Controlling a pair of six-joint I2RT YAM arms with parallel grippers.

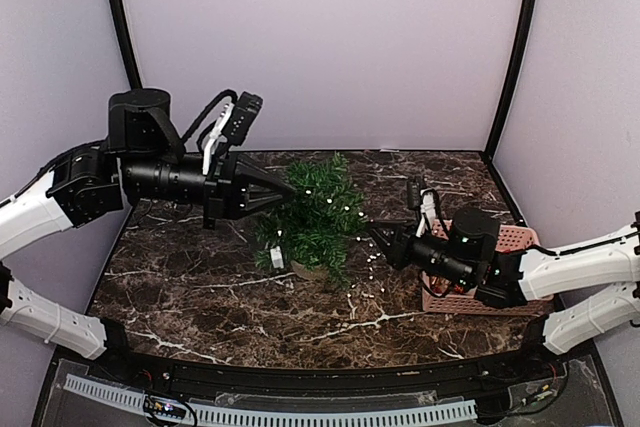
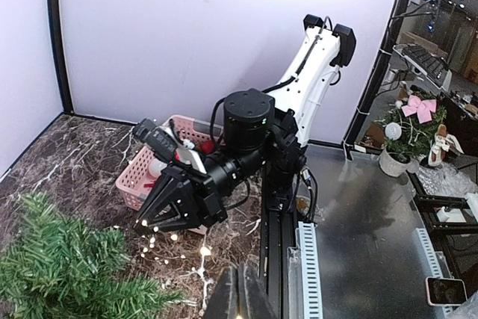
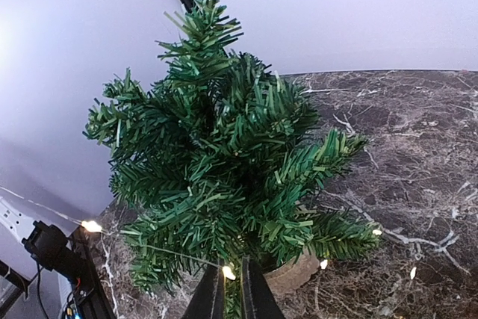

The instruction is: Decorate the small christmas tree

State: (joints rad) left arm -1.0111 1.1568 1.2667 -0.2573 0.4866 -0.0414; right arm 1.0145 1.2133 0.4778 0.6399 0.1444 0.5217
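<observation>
Held up in the air near the tree (image 1: pixel 315 212), left gripper (image 1: pixel 289 189) pressed together. Right gripper (image 1: pixel 373 236) beside lower branches, pinching the string of lights (image 3: pixel 228 272).

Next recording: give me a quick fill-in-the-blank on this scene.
1. The basket under the right arm is coloured ___.
2. The lights are switched ___.
3. The left claw, near the tree, is ___ (open or shut).
Missing words: pink; on; shut.
</observation>
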